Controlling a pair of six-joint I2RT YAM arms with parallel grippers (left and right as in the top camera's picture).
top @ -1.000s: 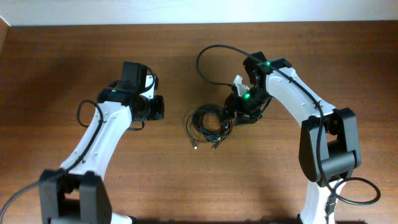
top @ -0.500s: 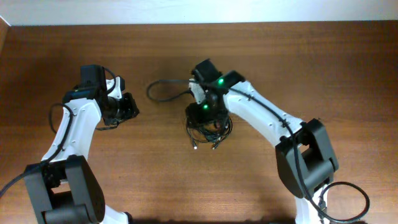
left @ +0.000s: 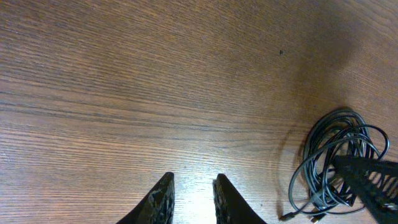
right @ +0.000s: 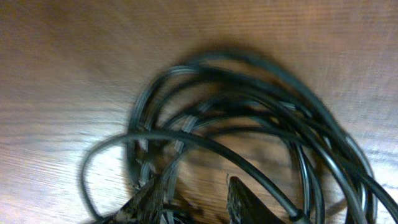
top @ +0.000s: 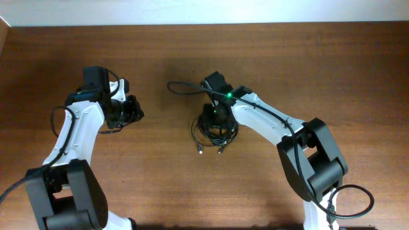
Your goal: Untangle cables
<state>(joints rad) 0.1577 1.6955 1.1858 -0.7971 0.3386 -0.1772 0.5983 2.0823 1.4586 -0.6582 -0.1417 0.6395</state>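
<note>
A brown wooden table (top: pixel 358 70) with fine grain fills the view; at 12 o'clock runs a pale strip (top: pixel 192 11).

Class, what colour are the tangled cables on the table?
The cables are black; left wrist view shows it best.

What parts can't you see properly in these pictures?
- How many cables there are: overhead, the loops overlap and look tiny.
- Whether the right claw pinches a cable: right wrist view is blurred; overhead, the arm covers it.
</note>
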